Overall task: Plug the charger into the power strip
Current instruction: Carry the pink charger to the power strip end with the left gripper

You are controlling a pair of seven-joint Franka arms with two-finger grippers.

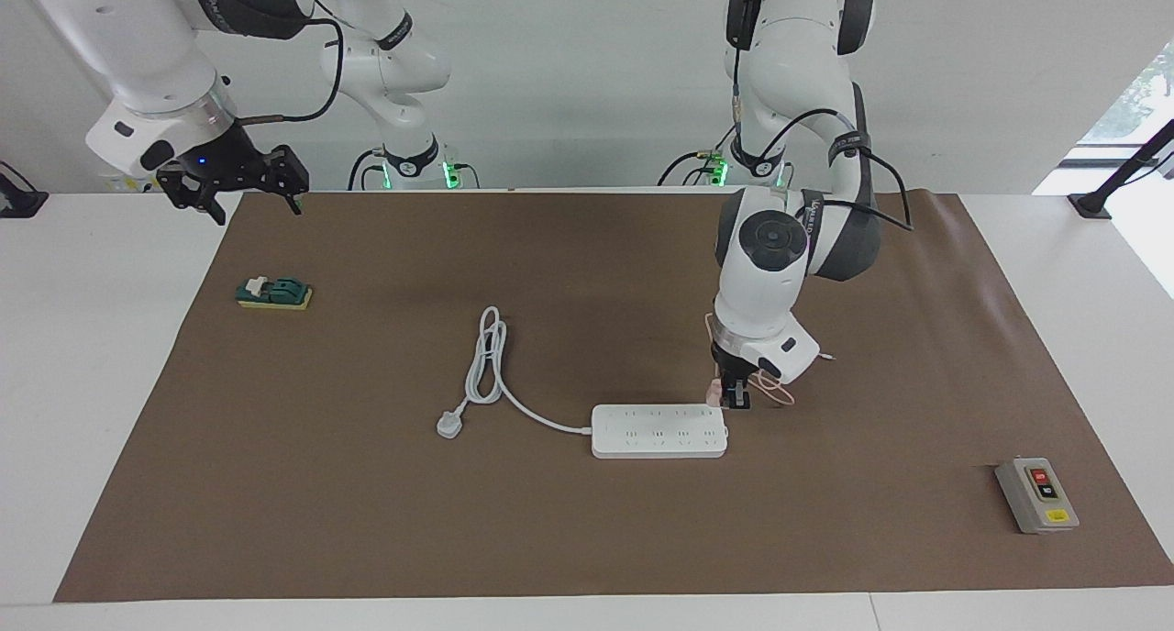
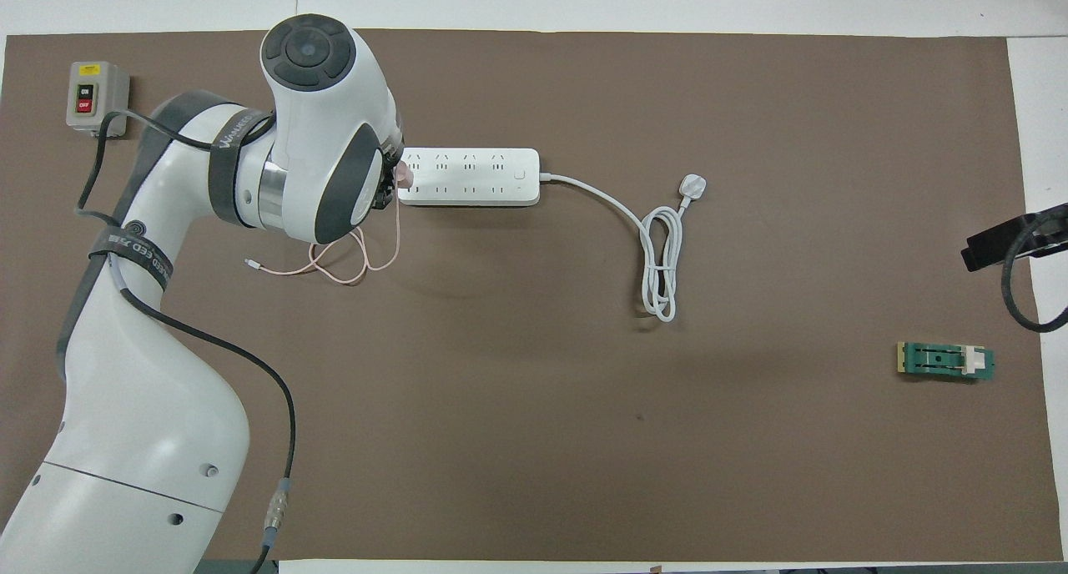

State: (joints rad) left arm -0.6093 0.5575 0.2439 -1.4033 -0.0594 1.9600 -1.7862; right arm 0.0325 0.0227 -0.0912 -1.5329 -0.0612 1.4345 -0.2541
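The power strip lies flat on the brown mat, a long white bar with two rows of sockets. My left gripper points down at the strip's end toward the left arm, shut on the small pink charger. The charger hangs just over that end's edge. Its thin pink cable trails in loops on the mat nearer to the robots. In the overhead view the left wrist hides most of that gripper. My right gripper waits open, high over the middle of the mat's edge at the right arm's end.
The strip's thick white cord coils toward the right arm's end and ends in a white plug. A grey button box sits at the mat's corner. A green block lies below the right gripper.
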